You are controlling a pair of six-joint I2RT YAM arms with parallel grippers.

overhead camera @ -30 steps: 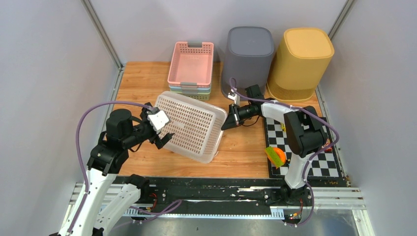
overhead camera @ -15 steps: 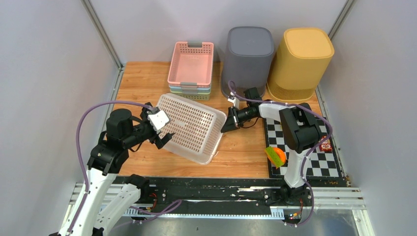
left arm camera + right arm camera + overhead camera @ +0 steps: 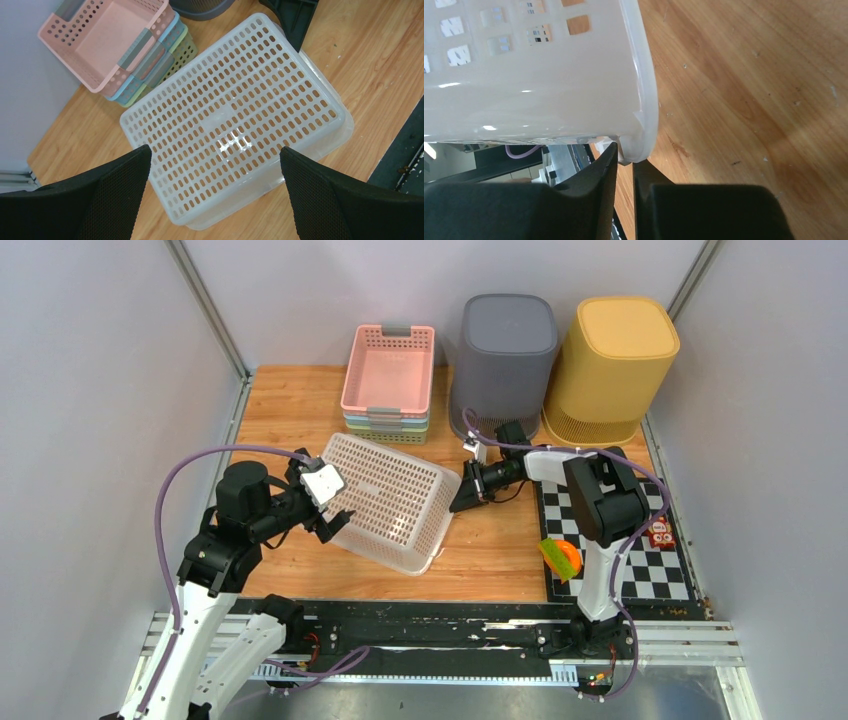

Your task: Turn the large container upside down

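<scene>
The large container is a white perforated basket (image 3: 388,500), bottom side up and tilted, its near-left edge on the wooden table (image 3: 500,550) and its right edge raised. My right gripper (image 3: 458,502) is shut on the basket's right rim; the right wrist view shows the rim (image 3: 644,100) pinched at the fingertips (image 3: 611,155). My left gripper (image 3: 335,518) is open and empty at the basket's left edge. In the left wrist view the basket's slotted bottom (image 3: 235,120) lies below and between the spread fingers (image 3: 125,185), without touching them.
A stack of small baskets with a pink one on top (image 3: 388,380) stands behind the white basket. A grey bin (image 3: 505,350) and a yellow bin (image 3: 610,355) stand at the back right. A checkered mat (image 3: 640,550) with an orange-green toy (image 3: 562,557) lies at the right.
The basket's raised right edge has come down, so it lies flatter, bottom up. The right gripper has lowered with the rim. The left gripper has stayed put, open.
</scene>
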